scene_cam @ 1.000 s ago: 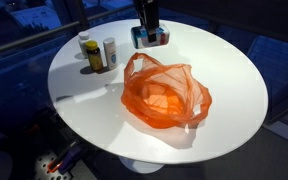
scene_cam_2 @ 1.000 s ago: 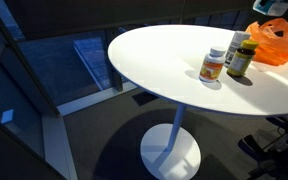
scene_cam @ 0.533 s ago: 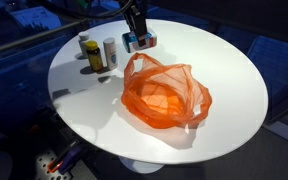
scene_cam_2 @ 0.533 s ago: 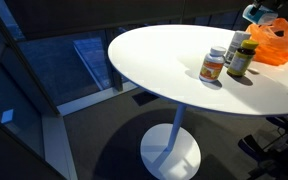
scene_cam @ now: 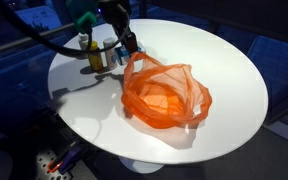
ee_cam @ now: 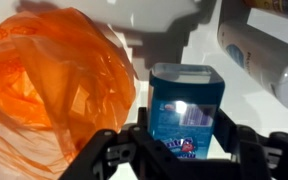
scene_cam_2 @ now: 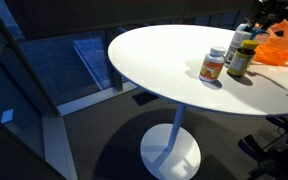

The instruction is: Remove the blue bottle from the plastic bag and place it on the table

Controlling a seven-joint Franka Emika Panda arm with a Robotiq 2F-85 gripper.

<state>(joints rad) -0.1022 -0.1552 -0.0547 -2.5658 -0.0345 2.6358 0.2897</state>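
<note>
Dim blue-black surroundings frame a round white desk (scene_cam: 234,90) on a single pedestal. Near its middle lies a crumpled orange plastic bag (scene_cam: 164,95) with its mouth open upward. Toward the rim behind the bag stands a cluster of small bottles: a dark one with a yellow label (scene_cam: 90,55), a white bottle (ee_cam: 264,55) close by, and, in an exterior view, a white-capped one with an orange label (scene_cam_2: 213,66).

Your arm (scene_cam: 94,15) reaches in over that cluster. In the wrist view your end effector (ee_cam: 184,140) pinches the blue bottle (ee_cam: 187,110), one dark finger (ee_cam: 114,150) pressed against each of its sides. The blue bottle is outside the bag and tipped on its side, its printed side facing the camera. It sits just beside the bag's edge on one side, with the white bottle near it on the other. Bare white desk shows around it, and a shadow falls beyond it. You cannot tell from these views whether it touches the desk.
</note>
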